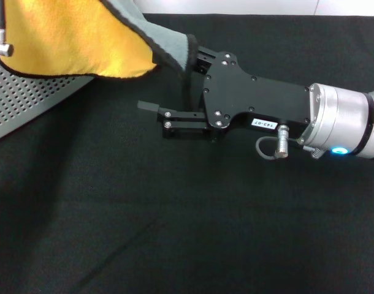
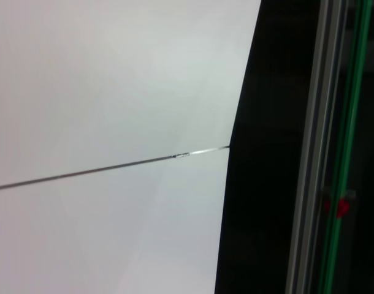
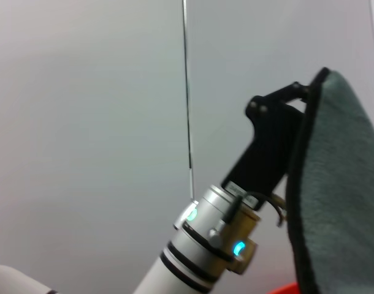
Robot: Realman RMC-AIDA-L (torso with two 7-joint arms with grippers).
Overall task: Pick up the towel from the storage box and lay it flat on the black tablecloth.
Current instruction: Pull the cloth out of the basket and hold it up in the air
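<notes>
towel aloft over storage box | right gripper jaws spread, nothing held; left gripper jaws: can't tell | risk: slips, bunches on black tablecloth

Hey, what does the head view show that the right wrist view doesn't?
Head view only: light grey perforated plastic storage box, matte black tablecloth, the square fluffy towel's yellow-orange side, the open right gripper beside it. Right wrist view only: the left gripper against the towel's black-trimmed edge, a pale wall. Both: the raised towel's grey side.
</notes>
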